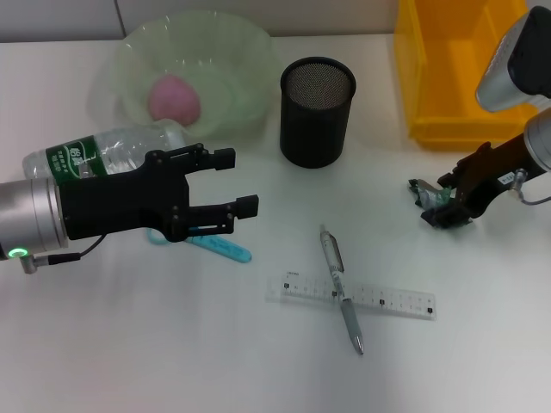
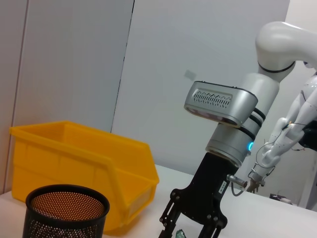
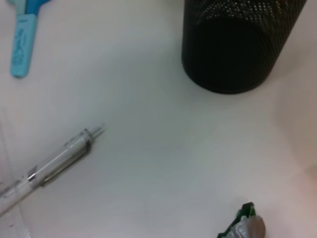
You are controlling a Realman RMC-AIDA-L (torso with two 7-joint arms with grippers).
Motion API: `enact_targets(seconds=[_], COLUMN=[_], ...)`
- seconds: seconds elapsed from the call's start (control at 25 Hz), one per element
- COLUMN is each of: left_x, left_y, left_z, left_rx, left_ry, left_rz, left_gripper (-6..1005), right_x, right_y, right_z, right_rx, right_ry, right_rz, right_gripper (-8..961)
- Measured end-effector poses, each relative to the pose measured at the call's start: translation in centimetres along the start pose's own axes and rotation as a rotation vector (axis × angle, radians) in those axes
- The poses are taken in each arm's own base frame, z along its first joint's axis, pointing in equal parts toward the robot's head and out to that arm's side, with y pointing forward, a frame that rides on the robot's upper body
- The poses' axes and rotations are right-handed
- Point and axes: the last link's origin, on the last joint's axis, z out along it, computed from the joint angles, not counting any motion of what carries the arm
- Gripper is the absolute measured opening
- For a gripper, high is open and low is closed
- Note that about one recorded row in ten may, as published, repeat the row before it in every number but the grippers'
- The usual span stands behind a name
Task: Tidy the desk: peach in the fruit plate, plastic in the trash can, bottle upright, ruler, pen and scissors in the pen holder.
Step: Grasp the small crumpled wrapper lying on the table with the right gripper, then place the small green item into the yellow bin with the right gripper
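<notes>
Two end effectors: right [image 1: 433, 209] closing on plastic [image 1: 428, 196]; left [image 1: 234, 181] agape above scissors [image 1: 219, 247].

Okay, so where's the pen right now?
In the head view the pen lies on the desk, in front of the black mesh pen holder. It lies crossed over the clear ruler, between the two arms.

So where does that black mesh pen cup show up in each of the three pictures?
Head view: the pen cup stands upright at top centre, between the green plate and the yellow bin.
Left wrist view: bottom left corner, in front of the yellow bin.
Right wrist view: top right, only its lower part.
Shared landmark: the pen cup itself.
</notes>
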Motion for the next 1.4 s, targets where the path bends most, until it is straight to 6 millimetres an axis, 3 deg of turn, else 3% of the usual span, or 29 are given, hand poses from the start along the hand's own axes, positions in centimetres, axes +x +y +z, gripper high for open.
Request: enact_targets(seconds=[0.16,0.52,0.72,0.8,1.04,1.4], left_x=[0.1,0.4,0.5,0.5,0.5,0.5], left_y=[0.0,-0.1,-0.1,-0.2,-0.2,-0.1], left_z=[-0.1,-0.2,-0.1,-0.2,-0.1,0.1], left_rx=[-0.001,-0.001,-0.001,0.001,0.000,-0.007], left_ry=[0.001,0.004,0.005,0.003,0.000,0.002], left_rz=[0.005,0.021,0.023,0.024,0.024,0.024], left_gripper=[815,815,815,815,815,814], right_x=[0.0,-0.1,-1.0,-1.6,-1.2,-0.3], right_y=[-0.1,0.1,0.5,0.5,-1.3,-4.8], right_z=[-0.1,-0.2,-1.8,-4.3,-7.4,-7.4], right_rx=[0.003,-0.009,-0.039,-0.069,0.019,0.304], right_ry=[-0.001,-0.003,-0.081,-0.240,-0.528,-0.671], right_rz=[-0.001,0.005,0.009,0.040,0.136,0.295], right_gripper=[739,368,213,195,156,122])
